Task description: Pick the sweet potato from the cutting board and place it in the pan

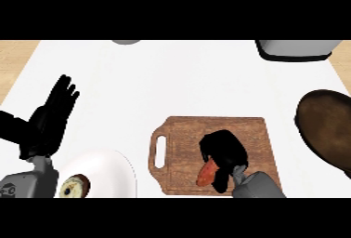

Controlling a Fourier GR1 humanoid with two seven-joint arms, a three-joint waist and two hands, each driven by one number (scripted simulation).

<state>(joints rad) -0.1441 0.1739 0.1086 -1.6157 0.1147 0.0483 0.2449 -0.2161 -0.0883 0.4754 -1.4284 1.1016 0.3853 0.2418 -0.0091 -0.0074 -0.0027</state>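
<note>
1. Potato (206, 174) status: on the cutting board (185, 139), down in the lower right part, with the right robot hand (223, 151) curled over it from above. You only see an orange-red end poking out at the hand's lower left; the rest is hidden under black fingers.

2. So the right robot hand reads as closed round the potato. From where I stand I can't tell if the potato is off the wood or sitting on it. Looks to me like the grasp step, with the lift not clearly begun.

3. Pan (328, 132) is off to the right on the white table (205, 79), dark brown and round, partly cut off at the edge of view. It's well apart from the board, with a strip of bare table between. Nothing in it that I can see.

4. Left robot hand (51, 118) is just resting at the left side, fingers straight and up, holding nothing. Not part of the action.

5. Other stuff: a white plate (106, 169) at lower left with some small round thing (73, 186) on it, and a grey appliance (296, 49) at the top right. Neither is in the way.

6. Next move, my guess: lift straight up enough to clear the board, swing right over the pan's rim, then lower and open. The tricky bit is that the potato is long and held near one end, so it could tilt on the way.
</note>
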